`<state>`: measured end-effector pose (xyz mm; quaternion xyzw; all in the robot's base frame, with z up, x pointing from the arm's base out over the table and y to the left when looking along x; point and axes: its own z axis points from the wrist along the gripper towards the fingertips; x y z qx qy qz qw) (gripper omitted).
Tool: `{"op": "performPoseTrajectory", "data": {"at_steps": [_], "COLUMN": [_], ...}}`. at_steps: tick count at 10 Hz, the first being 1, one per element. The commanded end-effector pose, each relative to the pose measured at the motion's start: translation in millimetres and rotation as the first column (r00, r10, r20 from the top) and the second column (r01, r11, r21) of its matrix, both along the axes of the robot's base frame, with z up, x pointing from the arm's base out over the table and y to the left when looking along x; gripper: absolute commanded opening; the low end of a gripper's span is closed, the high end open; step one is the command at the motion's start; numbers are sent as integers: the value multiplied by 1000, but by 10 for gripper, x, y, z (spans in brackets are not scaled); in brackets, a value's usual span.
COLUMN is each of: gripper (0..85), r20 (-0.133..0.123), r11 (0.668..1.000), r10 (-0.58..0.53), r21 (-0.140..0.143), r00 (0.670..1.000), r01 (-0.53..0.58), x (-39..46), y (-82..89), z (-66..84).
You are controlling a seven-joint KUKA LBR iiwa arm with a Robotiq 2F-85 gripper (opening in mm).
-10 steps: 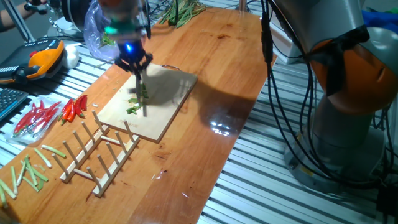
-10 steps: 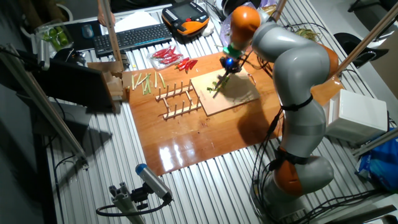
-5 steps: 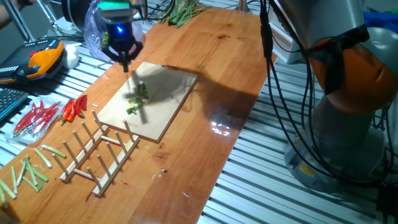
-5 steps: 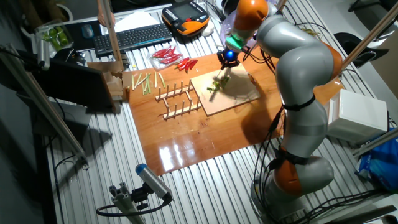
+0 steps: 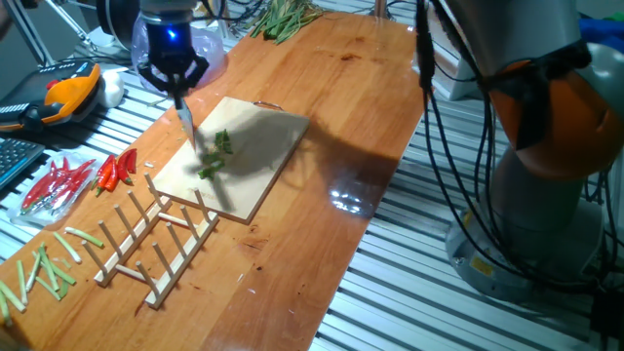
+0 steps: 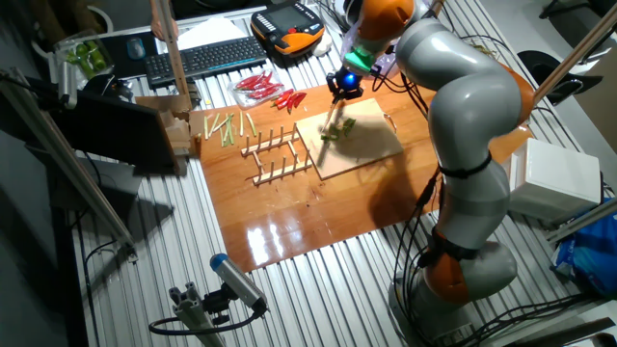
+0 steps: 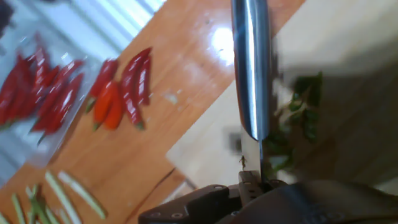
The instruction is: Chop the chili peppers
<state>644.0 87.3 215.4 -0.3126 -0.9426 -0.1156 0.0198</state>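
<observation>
In the hand view the chopped greens [image 7: 300, 115] are a smeared green blur, half behind the knife [image 7: 250, 68], so their pieces cannot be counted. The knife runs off the top edge. The gripper [image 7: 249, 196] shows only as a dark mass cut by the bottom edge; how its jaws stand cannot be told from this view. In both fixed views the chopped greens [image 5: 216, 156] [image 6: 337, 128] are too small to count, but in one of them the gripper [image 5: 174, 78] [image 6: 344, 85] is plain, shut on the knife.
</observation>
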Motion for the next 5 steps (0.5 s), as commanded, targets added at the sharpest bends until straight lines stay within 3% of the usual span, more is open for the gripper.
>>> {"op": "performPoseTrajectory", "data": {"at_steps": [1,3,5], "gripper": [0,0,0], "r20": [6,20,22], "r11": [981,946,931], "r10": [192,325,363], "r21": [-3,-24,-47], "r00": [981,946,932], "r01": [-192,-324,-362], "x": [-24,-30,-55], "y": [290,283,324], "z": [278,290,267]}}
